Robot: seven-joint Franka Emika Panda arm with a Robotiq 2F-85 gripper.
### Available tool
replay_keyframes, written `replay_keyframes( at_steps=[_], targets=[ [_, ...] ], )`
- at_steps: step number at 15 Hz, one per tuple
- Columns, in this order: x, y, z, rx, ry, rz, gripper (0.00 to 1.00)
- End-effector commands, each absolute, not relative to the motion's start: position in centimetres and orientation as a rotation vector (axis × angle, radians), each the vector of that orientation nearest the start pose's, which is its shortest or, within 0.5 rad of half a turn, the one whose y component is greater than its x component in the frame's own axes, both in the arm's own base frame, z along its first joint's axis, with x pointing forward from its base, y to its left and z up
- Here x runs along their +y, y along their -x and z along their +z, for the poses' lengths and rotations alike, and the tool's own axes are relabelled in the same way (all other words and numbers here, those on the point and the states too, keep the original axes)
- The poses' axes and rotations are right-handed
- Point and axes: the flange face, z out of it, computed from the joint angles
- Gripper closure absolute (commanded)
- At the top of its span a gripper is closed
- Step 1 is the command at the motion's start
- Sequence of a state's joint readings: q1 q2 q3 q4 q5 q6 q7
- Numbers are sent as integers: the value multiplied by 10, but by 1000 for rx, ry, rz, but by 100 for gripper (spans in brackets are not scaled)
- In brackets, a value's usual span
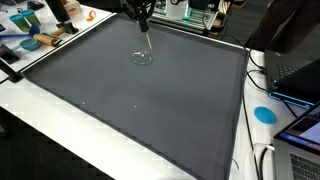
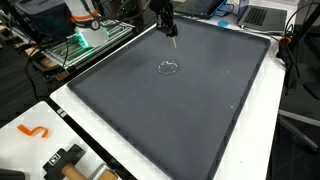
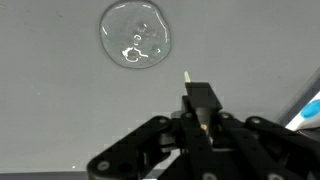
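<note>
Since your gripper (image 3: 203, 118) clenches the thin stick (image 3: 188, 78), keep it upright; ease toward the clear disc (image 3: 136, 34), just ahead.

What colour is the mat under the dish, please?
The mat under the dish is plain dark grey; best in an exterior view.

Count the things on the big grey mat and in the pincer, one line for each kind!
Round clear see-through disc lying on the dark grey mat: 1
Thin white stick poking out of the black pincer: 1
Total: 2
</note>
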State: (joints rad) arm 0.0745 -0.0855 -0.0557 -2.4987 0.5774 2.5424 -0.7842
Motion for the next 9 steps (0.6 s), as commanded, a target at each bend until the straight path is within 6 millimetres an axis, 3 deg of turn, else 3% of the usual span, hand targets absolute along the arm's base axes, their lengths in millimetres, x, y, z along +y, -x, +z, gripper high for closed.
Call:
replay_keyframes(
  at_steps=[1,9],
  targets=[
    [6,-475,340,-442,2842,-279,97],
    [25,-487,384,-386,2957,-178,97]
  ],
)
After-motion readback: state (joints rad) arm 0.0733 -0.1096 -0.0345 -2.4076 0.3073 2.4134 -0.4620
